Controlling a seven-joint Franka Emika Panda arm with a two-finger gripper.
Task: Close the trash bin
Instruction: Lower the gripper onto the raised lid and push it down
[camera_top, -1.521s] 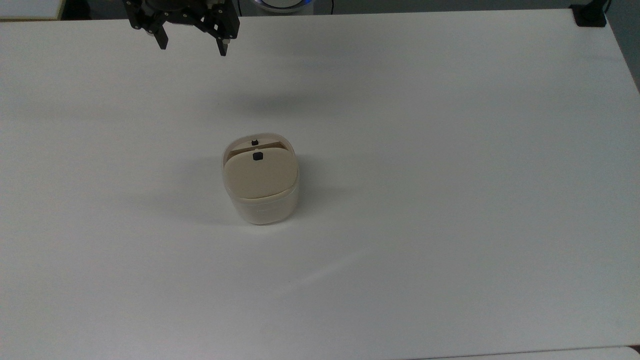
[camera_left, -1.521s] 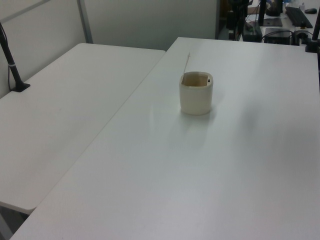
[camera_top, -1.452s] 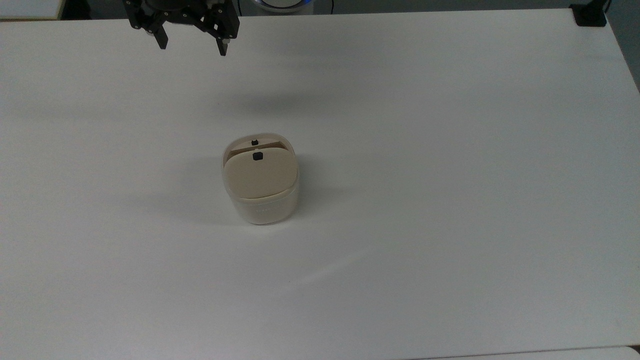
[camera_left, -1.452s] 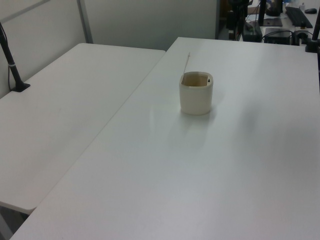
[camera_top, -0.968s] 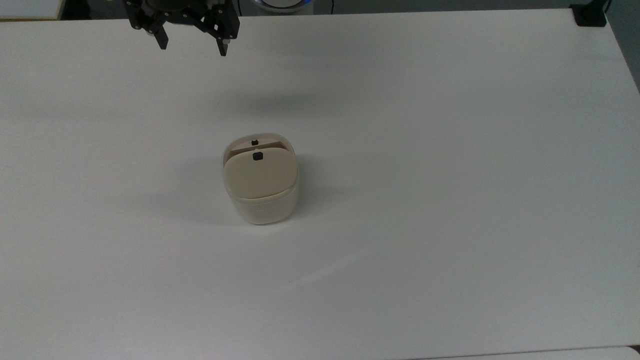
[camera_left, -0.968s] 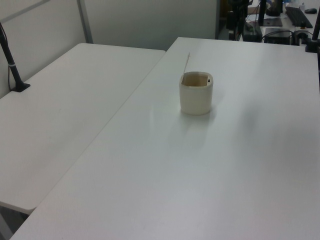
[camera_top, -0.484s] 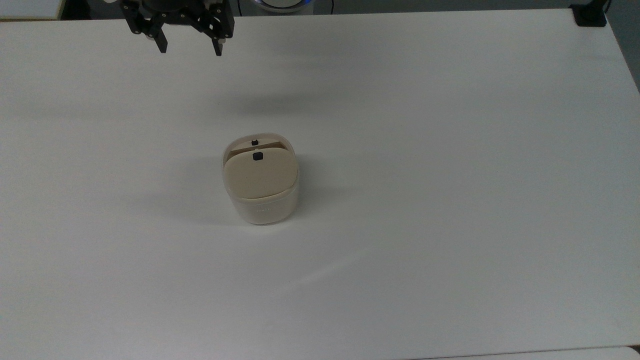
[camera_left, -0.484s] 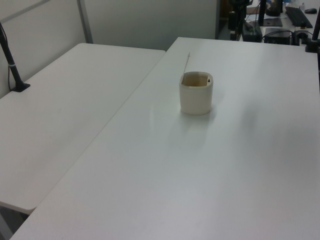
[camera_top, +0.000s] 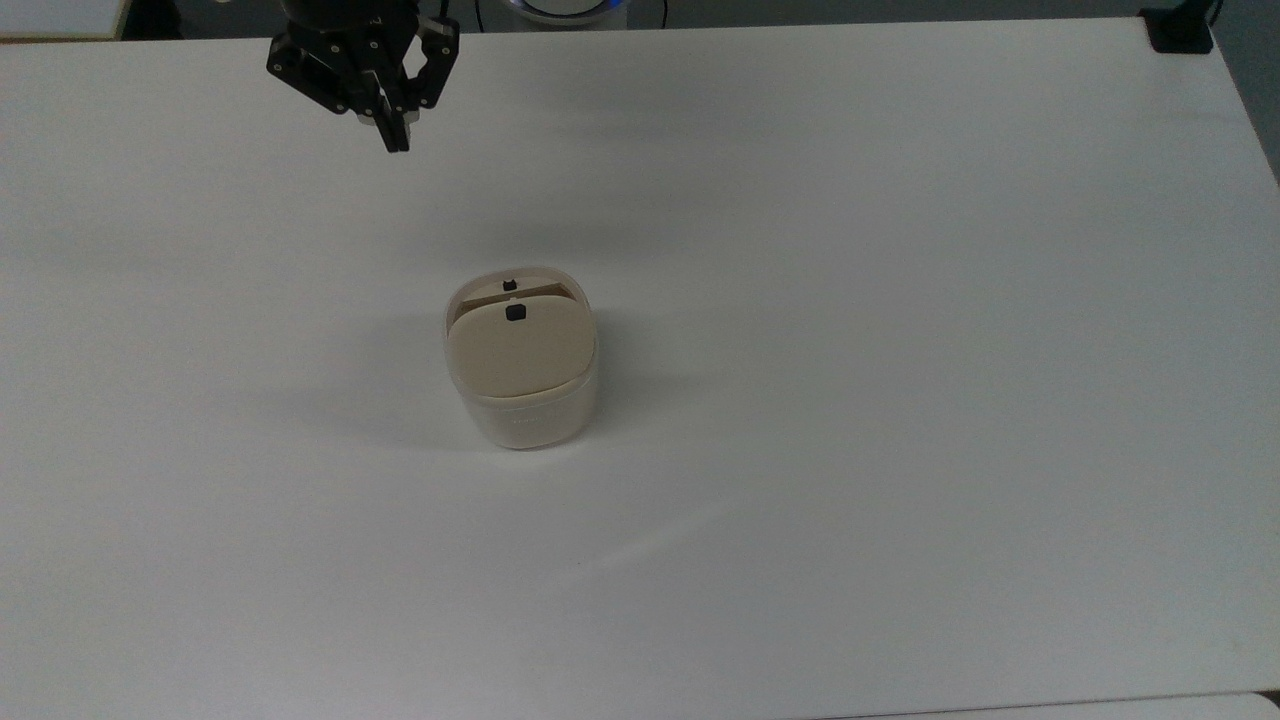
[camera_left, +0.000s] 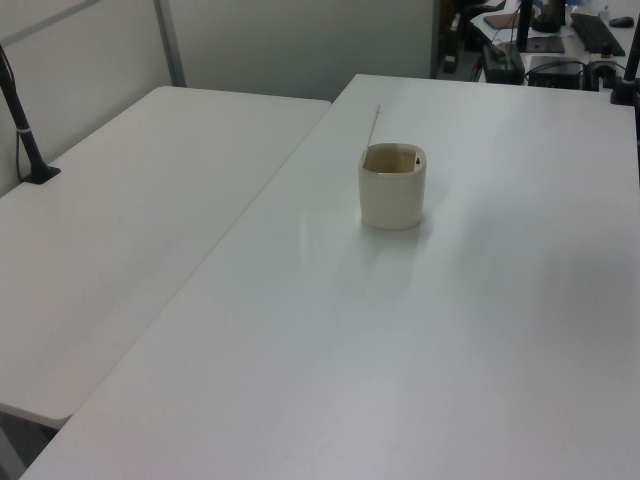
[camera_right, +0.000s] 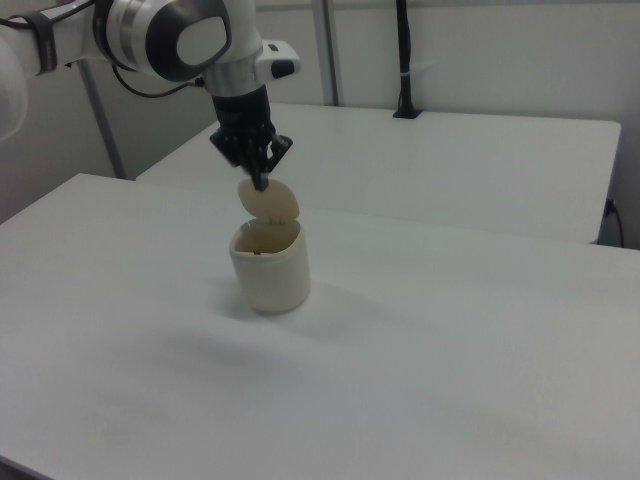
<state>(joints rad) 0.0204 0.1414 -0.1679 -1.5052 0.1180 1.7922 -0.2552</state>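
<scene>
The trash bin (camera_top: 521, 375) is standing near the middle of the white table (camera_top: 900, 400), and its lid (camera_right: 269, 198) is standing raised, hinged at one edge of the rim and leaning a little over the opening, as the right view is showing. The gripper (camera_top: 395, 140) is hanging well apart from the bin, toward the table's far edge in the top view, with its two fingers clenched together on nothing. Judging from this, the step in hand is the approach. A shut fingertip is making a good pusher here: it should be coming in behind the lid's upper edge, on the outer face, and pressing it forward and down in an arc about the hinge, gently enough that the light bin is not sliding or tipping. Pushing low near the hinge would likely be shoving the whole bin instead. The bin is a smooth cream plastic tub with rounded-square walls; the lid is a thin, flat beige plate carrying a small black square latch (camera_top: 515, 313).
</scene>
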